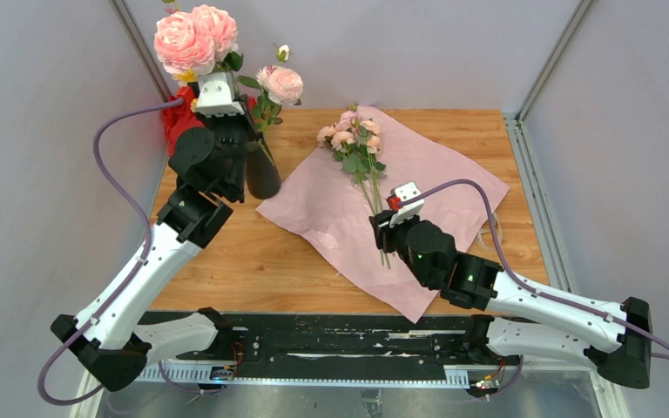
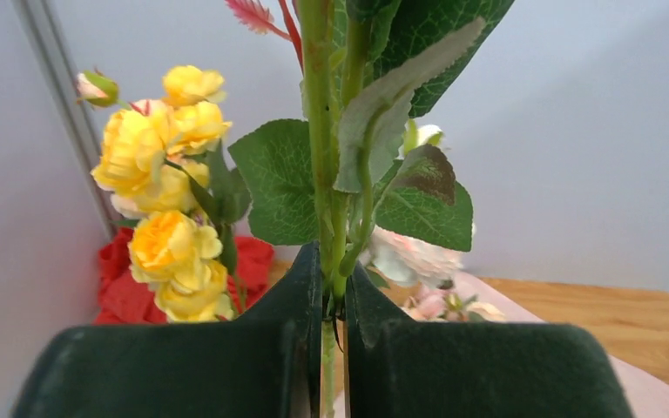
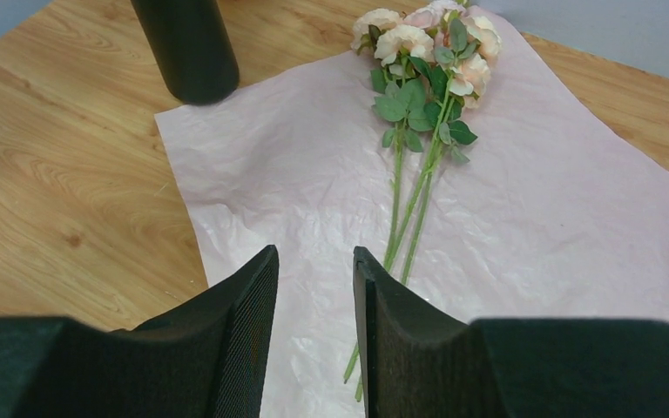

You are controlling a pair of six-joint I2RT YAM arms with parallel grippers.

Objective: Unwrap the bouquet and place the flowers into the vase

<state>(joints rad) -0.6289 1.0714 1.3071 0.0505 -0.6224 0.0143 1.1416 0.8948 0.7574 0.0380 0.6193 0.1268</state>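
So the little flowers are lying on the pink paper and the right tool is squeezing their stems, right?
No. The flowers lie on the pink paper, but the right tool is open, not squeezing the stems. The right wrist view shows its fingers apart over them.

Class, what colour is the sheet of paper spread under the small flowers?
The paper is pale pink, clearest in the right wrist view.

Robot lab cell: bare grey wall panels point(image 1: 401, 43), metal frame posts point(image 1: 557, 52), wooden table point(image 1: 253, 252).
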